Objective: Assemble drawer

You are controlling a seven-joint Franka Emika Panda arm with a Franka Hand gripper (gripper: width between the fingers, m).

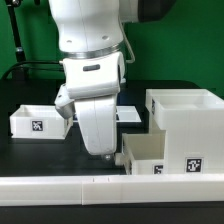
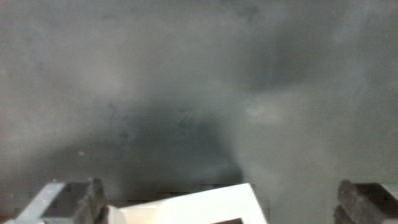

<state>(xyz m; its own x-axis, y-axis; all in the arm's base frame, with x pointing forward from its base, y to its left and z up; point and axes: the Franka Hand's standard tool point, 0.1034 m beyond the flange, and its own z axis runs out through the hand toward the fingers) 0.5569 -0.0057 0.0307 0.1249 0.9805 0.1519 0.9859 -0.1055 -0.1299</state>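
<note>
My fingers (image 2: pixel 68 203) are spread wide and empty, low over the dark surface (image 1: pixel 40 155). I judge they're set to straddle a tray wall. Near tray (image 1: pixel 150 155) just beside them, against the housing (image 1: pixel 185 115). The white corner (image 2: pixel 178 212) between them is likely its. Second tray (image 1: pixel 38 120) well apart, opposite side.

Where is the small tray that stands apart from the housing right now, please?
In the exterior view, that tray sits on the table at the exterior view's left, beside the arm; the housing stands at the exterior view's right.
</note>
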